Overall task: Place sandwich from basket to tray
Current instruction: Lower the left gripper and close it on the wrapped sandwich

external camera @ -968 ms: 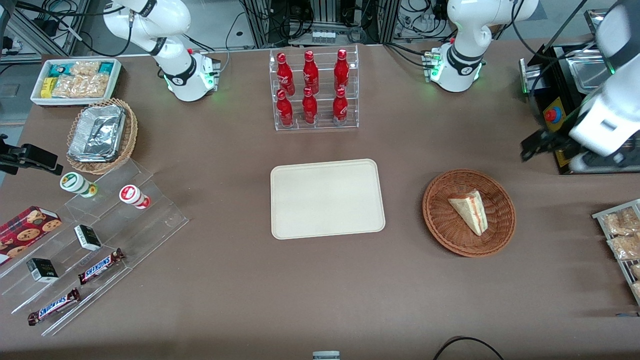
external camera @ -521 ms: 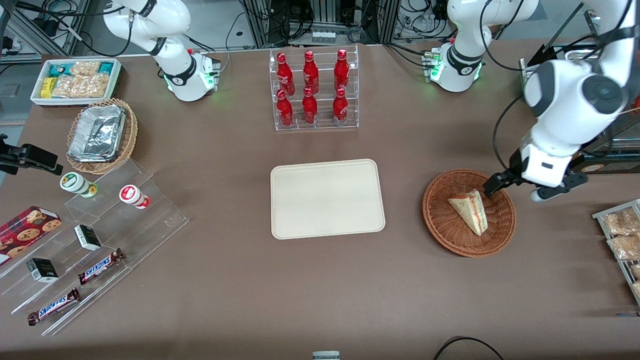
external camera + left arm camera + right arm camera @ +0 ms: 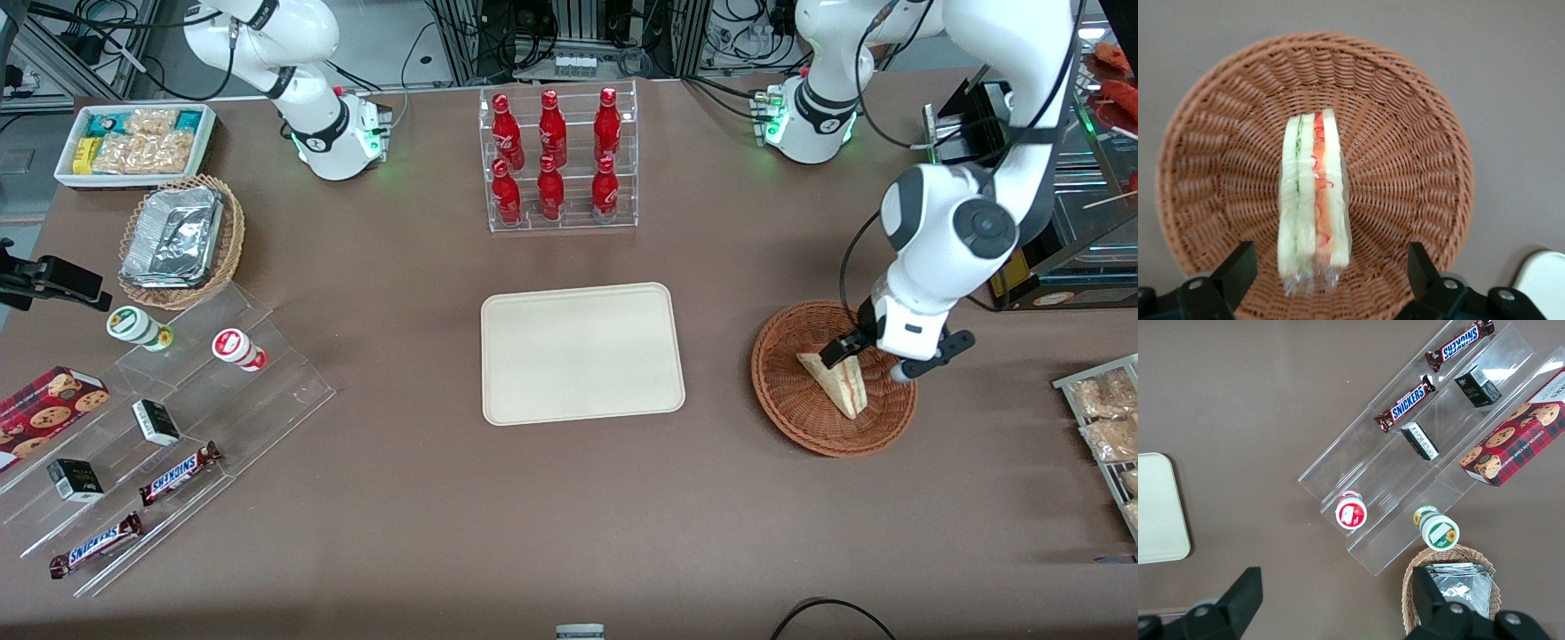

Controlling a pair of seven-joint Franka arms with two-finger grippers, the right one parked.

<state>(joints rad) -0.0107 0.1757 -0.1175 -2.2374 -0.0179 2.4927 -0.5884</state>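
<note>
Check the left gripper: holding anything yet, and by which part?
Nothing held. The gripper is open above the basket, fingers still well above the sandwich.

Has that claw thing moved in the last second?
Yes. The gripper came in from the table's working-arm end and is now over the basket, open above the sandwich.

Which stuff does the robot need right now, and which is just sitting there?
Needed: sandwich, basket, tray, gripper open above the sandwich.
Just sitting: red bottles, Snickers bars, cookie box, foil containers.
</note>
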